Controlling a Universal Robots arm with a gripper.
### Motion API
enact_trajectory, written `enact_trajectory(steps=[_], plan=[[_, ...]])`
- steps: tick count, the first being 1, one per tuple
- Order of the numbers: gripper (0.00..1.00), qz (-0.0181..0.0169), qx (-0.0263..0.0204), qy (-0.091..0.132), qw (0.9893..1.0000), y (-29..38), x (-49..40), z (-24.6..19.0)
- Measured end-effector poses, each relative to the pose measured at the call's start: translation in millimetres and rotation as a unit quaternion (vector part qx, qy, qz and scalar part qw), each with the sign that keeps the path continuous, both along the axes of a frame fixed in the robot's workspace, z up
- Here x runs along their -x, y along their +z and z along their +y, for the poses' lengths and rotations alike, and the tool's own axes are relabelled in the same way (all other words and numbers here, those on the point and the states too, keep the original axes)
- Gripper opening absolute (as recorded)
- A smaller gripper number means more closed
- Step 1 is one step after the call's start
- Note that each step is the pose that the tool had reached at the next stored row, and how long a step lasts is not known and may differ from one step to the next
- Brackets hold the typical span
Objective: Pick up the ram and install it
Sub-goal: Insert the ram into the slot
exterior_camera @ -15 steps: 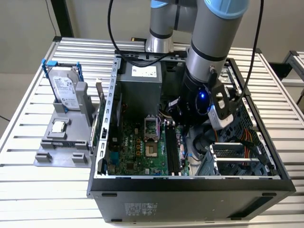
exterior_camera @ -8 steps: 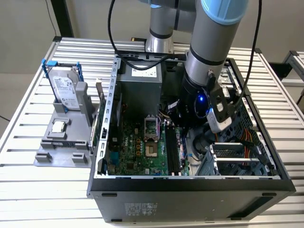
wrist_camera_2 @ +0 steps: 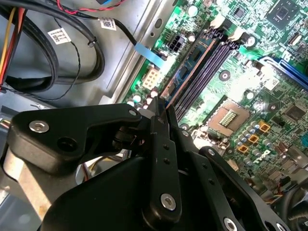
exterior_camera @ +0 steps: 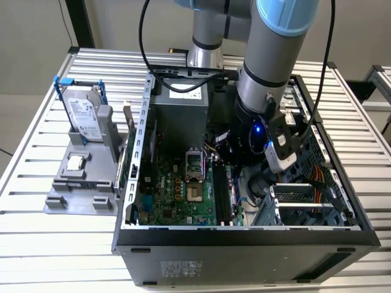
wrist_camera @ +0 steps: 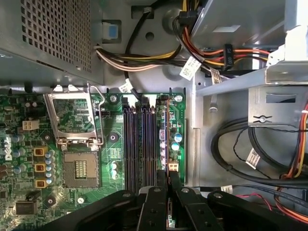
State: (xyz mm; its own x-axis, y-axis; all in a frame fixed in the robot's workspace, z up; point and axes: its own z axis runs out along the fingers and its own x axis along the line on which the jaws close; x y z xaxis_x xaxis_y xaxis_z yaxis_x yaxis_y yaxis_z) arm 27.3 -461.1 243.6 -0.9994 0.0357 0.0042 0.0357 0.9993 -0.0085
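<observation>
A slatted metal table (exterior_camera: 36,244) of pale aluminium ribs carries everything. On it, toward the exterior view's right and near side, lies an open black computer case (exterior_camera: 244,250), its side panel off. Just beside the case, on the exterior view's left, sits a grey plastic fixture tray (exterior_camera: 79,189). A second slatted table (exterior_camera: 382,79) stands apart at the far right edge.

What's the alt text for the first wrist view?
The black pincer is shut on the ram, holding it edge-on at the outermost of the memory slots on the green motherboard. Beside the slots sits the open, empty processor socket; bundled cables cross the metal case beyond.
</observation>
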Motion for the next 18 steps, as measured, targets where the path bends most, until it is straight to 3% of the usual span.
enact_trajectory(steps=[18], plan=[[0.00,0.0004,0.0002,0.007,1.0000,-5.2,1.6,-2.0]])
